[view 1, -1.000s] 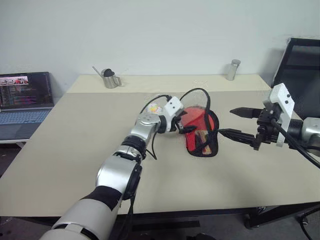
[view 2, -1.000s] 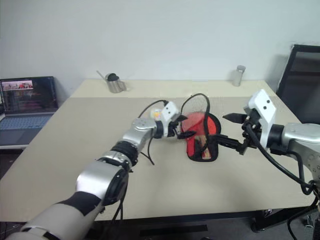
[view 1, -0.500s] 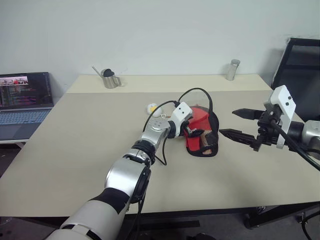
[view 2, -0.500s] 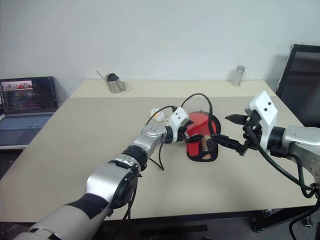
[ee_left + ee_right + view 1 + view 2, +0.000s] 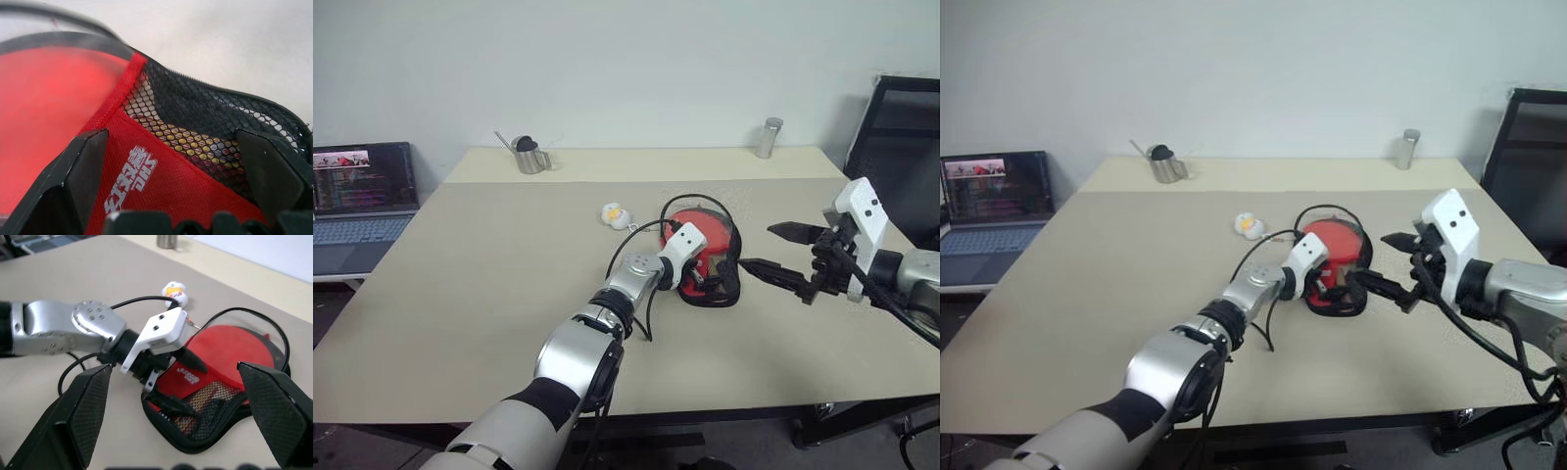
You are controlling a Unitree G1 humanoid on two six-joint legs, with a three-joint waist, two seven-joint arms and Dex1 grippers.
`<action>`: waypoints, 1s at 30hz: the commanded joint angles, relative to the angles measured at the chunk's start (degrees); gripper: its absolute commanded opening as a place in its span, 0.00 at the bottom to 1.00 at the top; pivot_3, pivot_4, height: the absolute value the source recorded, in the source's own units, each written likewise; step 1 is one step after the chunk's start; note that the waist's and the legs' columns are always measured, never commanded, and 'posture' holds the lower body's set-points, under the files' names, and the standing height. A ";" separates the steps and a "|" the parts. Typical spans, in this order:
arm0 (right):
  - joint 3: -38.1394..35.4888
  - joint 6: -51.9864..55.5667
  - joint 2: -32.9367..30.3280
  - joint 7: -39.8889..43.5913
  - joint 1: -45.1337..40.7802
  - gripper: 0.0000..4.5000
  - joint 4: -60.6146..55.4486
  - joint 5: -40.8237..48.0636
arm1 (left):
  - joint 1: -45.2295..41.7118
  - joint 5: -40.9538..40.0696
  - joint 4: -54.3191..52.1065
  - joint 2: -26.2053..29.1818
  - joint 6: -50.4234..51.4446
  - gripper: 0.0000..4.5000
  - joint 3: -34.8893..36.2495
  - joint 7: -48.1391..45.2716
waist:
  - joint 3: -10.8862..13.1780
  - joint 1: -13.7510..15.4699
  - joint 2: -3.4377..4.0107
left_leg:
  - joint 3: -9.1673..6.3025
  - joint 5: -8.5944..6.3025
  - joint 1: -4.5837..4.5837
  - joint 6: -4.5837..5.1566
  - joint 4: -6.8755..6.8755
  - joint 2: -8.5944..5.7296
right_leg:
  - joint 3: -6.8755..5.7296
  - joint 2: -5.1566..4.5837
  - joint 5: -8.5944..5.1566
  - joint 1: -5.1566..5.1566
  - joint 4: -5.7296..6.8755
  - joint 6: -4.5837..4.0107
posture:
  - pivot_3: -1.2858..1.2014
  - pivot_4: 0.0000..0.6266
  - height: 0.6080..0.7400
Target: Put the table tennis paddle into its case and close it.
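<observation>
here the beige tabletop point(image 5: 489, 284) carries the black fabric paddle-shaped case point(image 5: 230, 428) with its red panel, and the red-faced paddle point(image 5: 234, 345) lies inside (flap unzipped). the left gripper point(image 5: 178, 382), fingers spread, straddles the case's handle end; the right gripper point(image 5: 762, 250), also spread, hovers just beside it, empty.

case point(image 5: 222, 396): black fabric, red panel, white lettering, black mesh. paddle point(image 5: 234, 345) face red. table point(image 5: 489, 264) beige. small white-yellow toy point(image 5: 615, 213).
</observation>
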 commanded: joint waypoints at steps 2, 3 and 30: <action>2.23 -3.08 2.15 -1.93 -2.94 1.00 3.38 -2.96 | -2.71 -5.51 -2.79 3.29 -1.97 1.00 5.38 -5.27 | 0.00 -0.25 0.00 | 0.00 0.00 -0.01 0.00 0.02 0.01 | 0.00 0.00 0.00 0.00 0.02 0.00 | 0.52 0.24 1.00; 2.81 -3.75 3.19 -2.62 -3.44 1.00 4.69 -3.90 | -3.11 -7.29 -3.47 4.25 -2.03 1.00 6.97 -7.09 | 0.00 -0.43 0.00 | 0.00 -0.01 -0.01 0.01 0.02 0.01 | 0.00 0.00 0.00 0.00 0.02 0.00 | 0.52 0.24 1.00; 18.06 -25.96 22.51 -3.57 -14.83 1.00 52.47 -34.49 | 19.35 -26.87 -52.34 28.32 21.01 1.00 14.04 -18.57 | 0.00 -0.66 0.04 | 0.05 -0.01 0.02 0.02 0.27 0.06 | 0.11 0.01 0.03 0.00 0.33 -0.06 | 0.52 0.24 1.00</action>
